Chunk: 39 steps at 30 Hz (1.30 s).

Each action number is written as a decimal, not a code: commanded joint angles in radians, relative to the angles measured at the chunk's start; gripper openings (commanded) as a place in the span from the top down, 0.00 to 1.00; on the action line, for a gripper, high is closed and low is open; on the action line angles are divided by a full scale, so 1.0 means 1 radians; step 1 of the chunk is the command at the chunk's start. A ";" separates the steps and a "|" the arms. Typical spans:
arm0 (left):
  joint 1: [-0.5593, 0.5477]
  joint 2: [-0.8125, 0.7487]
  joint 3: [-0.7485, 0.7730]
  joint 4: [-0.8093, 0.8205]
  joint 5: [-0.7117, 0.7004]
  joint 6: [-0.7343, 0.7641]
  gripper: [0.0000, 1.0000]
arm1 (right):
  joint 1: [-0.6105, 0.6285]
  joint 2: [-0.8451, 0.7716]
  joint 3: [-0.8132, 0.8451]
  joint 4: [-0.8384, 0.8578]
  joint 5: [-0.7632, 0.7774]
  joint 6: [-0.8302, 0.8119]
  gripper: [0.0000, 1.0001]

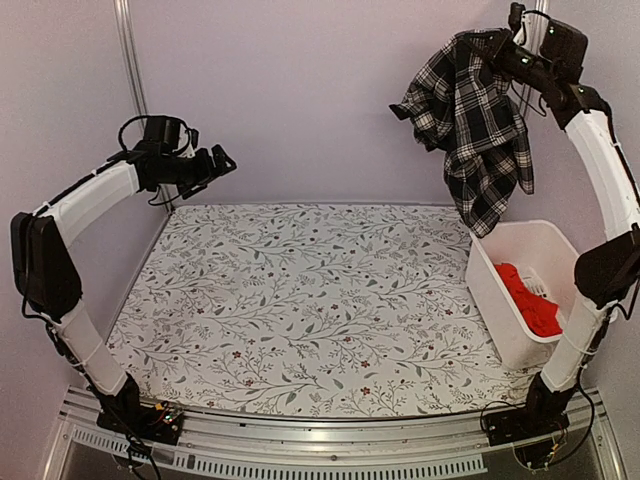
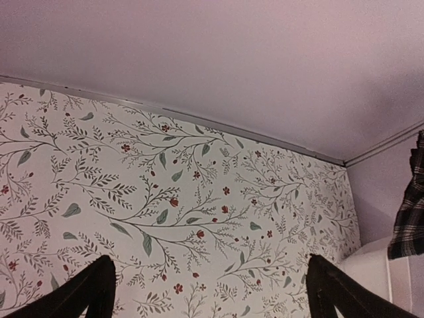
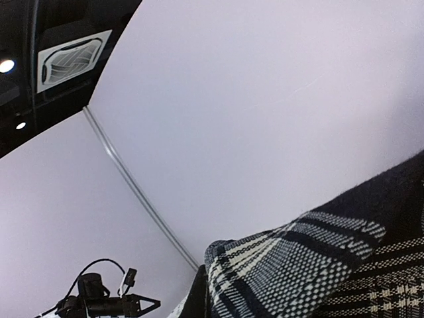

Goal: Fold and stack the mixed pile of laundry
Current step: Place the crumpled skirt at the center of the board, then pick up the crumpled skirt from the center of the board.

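My right gripper [image 1: 497, 42] is raised high at the back right and is shut on the black-and-white plaid garment [image 1: 475, 125], which hangs down from it above the basket. The plaid cloth [image 3: 311, 265] fills the lower right of the right wrist view and hides the fingers. Its hanging edge [image 2: 409, 218] shows in the left wrist view. The red shirt [image 1: 527, 295] lies crumpled inside the white basket. My left gripper [image 1: 222, 160] is open and empty, held high over the table's far left; its fingertips [image 2: 93, 291] stand wide apart over the floral cover.
The white plastic basket [image 1: 490, 285] stands at the right side of the floral-patterned table cover [image 1: 300, 300]. A metal post [image 1: 130, 60] runs up the back wall at left. The lilac wall closes the back.
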 commanded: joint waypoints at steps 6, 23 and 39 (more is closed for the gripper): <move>0.093 -0.099 -0.072 0.015 -0.017 -0.115 0.00 | 0.347 0.283 0.180 0.366 -0.223 0.167 1.00; 0.117 -0.209 -0.233 -0.019 0.007 -0.057 0.00 | 0.288 0.246 -0.326 -0.331 0.081 -0.305 0.13; -0.241 0.163 0.003 -0.187 0.175 0.239 0.00 | 0.358 0.205 -0.680 -0.477 0.047 -0.353 0.18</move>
